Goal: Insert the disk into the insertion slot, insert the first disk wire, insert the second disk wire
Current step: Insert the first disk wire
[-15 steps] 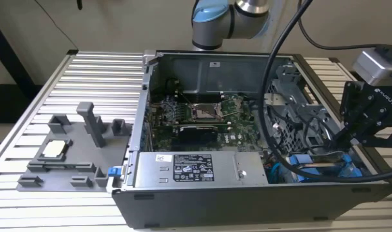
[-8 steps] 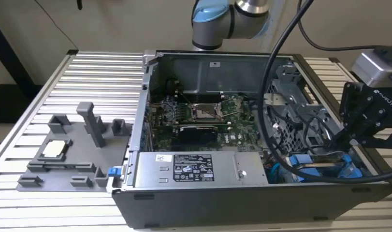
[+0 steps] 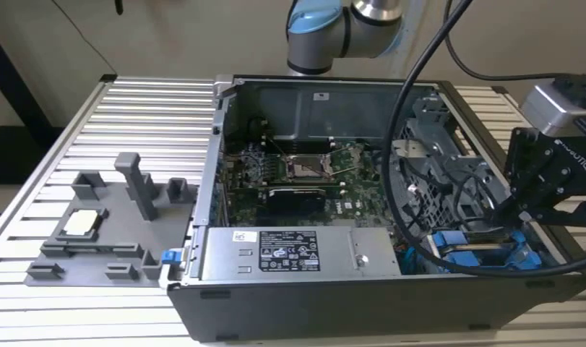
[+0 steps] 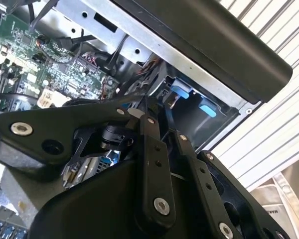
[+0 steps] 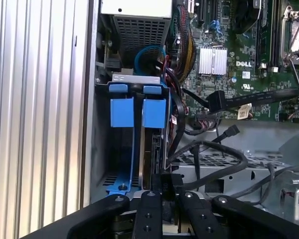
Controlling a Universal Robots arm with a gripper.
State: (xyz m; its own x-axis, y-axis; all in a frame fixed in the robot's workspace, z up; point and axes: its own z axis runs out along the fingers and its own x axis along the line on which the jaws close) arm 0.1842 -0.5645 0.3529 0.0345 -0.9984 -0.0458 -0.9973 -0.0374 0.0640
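In the exterior view the gripper (image 3: 520, 215) hangs inside the open computer case (image 3: 370, 307), at the exterior view's right, just above the disk (image 3: 485, 254); the disk's blue carrier lies low in the corner bay, beside the power supply box (image 3: 293, 253); thick black cables (image 3: 408, 181) loop across that side of the case.

In the second wrist view the gripper (image 4: 159, 107) points down into the insertion slot (image 4: 189, 117), its fingers (image 4: 152, 149) drawn close together; blue carrier ends show just beyond the tips.

In the first wrist view the disk (image 5: 153, 113) stands edge-on, seated in the insertion slot (image 5: 108, 149), so the first step looks done; the gripper (image 5: 168, 193) appears clenched on the black plug of a disk wire (image 5: 168, 179), right at the disk's near edge; which of the two wires this is I cannot tell.

The risks, as I judge them: the stiff wire may pull the plug sideways, so it meets its port tilted and jams or seats only halfway; the plug may slip between the pads under pushing force; the loose cables crowding the bay may snag a finger and drag on other connectors.
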